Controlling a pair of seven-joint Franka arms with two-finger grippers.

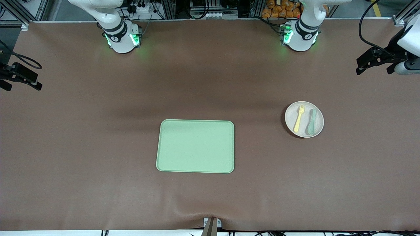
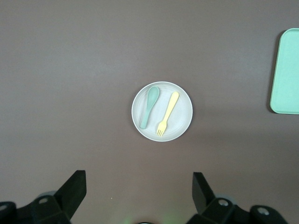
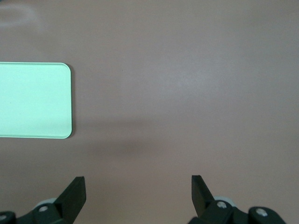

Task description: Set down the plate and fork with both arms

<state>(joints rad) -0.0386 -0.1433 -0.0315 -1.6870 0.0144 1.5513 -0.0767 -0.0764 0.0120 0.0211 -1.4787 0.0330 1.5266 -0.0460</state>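
Note:
The off-white plate (image 1: pixel 305 108) lies on the brown table toward the left arm's end. The pale-yellow fork (image 1: pixel 298 118) lies in it beside a grey-green spoon (image 1: pixel 311 122). The left wrist view shows the plate (image 2: pixel 181 112), fork (image 2: pixel 167 114) and spoon (image 2: pixel 149 106) from high up. My left gripper (image 2: pixel 138 179) is open and empty, up in the air at the left arm's end of the table (image 1: pixel 374 62). My right gripper (image 3: pixel 138 184) is open and empty, up in the air at the right arm's end (image 1: pixel 19 77).
A rectangular light-green tray (image 1: pixel 196 146) lies empty in the middle of the table, nearer to the front camera than the plate. Its edge shows in the left wrist view (image 2: pixel 286 70) and the right wrist view (image 3: pixel 35 100). The table cover has a wrinkle at its front edge.

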